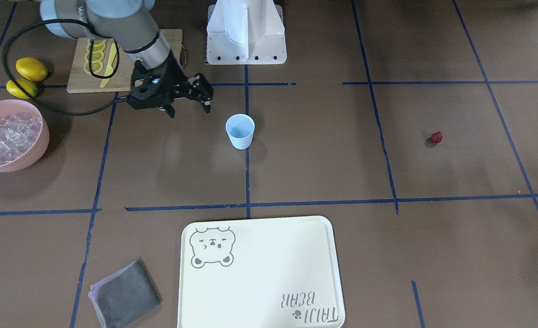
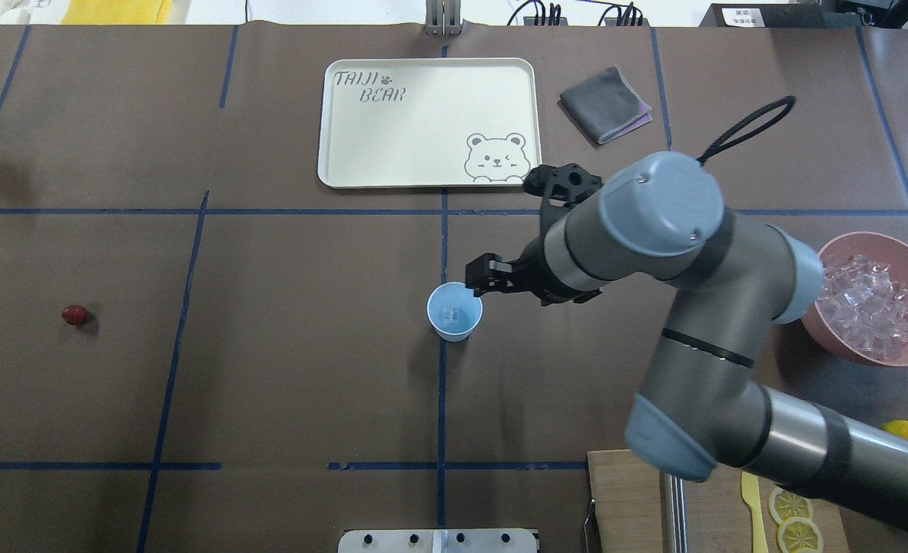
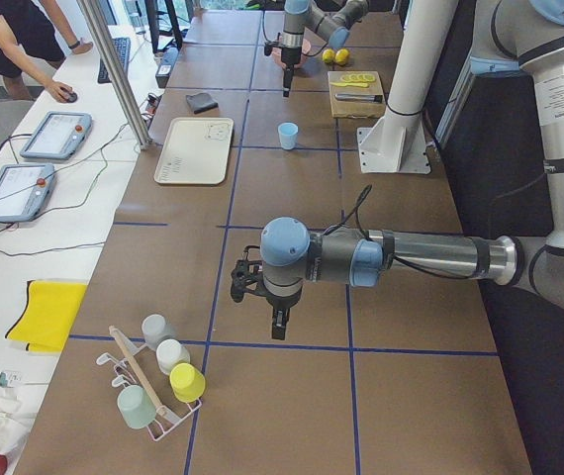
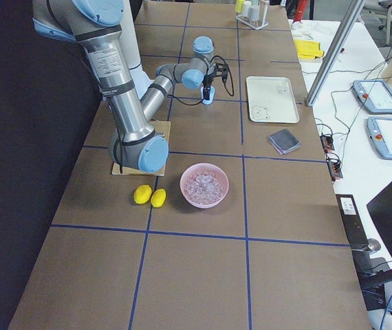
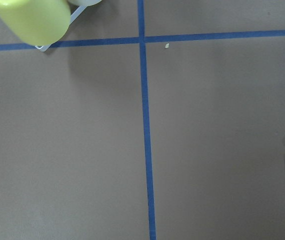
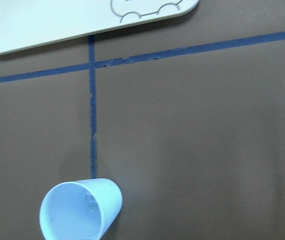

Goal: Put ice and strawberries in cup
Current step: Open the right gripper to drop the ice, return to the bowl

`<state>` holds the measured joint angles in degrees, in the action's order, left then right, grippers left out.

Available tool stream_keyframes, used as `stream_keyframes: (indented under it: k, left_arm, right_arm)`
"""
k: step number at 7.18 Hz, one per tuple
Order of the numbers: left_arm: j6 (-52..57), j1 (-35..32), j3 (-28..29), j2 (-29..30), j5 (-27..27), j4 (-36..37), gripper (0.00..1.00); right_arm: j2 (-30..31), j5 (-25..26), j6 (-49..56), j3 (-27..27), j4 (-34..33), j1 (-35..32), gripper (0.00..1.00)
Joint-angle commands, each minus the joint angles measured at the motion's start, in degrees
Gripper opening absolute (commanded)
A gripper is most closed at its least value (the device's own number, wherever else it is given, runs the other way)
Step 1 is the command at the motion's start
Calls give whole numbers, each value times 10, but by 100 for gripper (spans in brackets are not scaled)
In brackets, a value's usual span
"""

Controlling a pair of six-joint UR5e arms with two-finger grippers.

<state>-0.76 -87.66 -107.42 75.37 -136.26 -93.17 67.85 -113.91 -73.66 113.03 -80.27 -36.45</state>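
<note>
The right gripper point(image 1: 190, 110) hangs above the table with its jaws spread and nothing between them. The cup point(image 1: 240, 132) stands upright just beside it, on the side away from the bowl point(image 1: 36, 152). In the front view there is a clear gap between fingers and rim, while in the overhead view the fingertips appear to meet the rim's edge. One piece of ice point(image 2: 449, 313) lies in the cup's bottom. The rest is heaped in the bowl, well apart from the cup, on the robot's right.

The strawberry point(image 1: 436, 137) lies alone on the robot's left half of the table, far from the cup and from the right gripper.

The left gripper point(image 3: 276, 327) shows only in the left side view, pointing down over bare table, its jaws apart. Its wrist camera shows no fingers and catches a red sliver at the right edge and yellow and white cups at the top left. The right wrist camera also shows no fingers, and the cup is cut off by the bottom edge there. In the right side view the cup is mostly hidden behind the gripper.
</note>
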Motion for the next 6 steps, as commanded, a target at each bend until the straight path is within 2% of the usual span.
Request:
stream_keyframes:
  k: [1,2,3,4,6]
  left_arm:
    - [2,3,1,-1,0,-9,100]
    - [4,4,1,-4,0,-9,100]
    - [4,6,1,-4,0,-9,100]
    - [4,10,2,-5,0,-9,100]
    - [0,13,4,-5,0,-8,100]
  right_arm:
    - [101,-21,95,28,-2,-65,100]
    - [152,-30,132,39,2,-98,99]
    - [189,-62,177,39,1,-146,96]
    - [199,-128,201,13,-4,-201,96]
    - [247,-143,262,-7,2,-246,96]
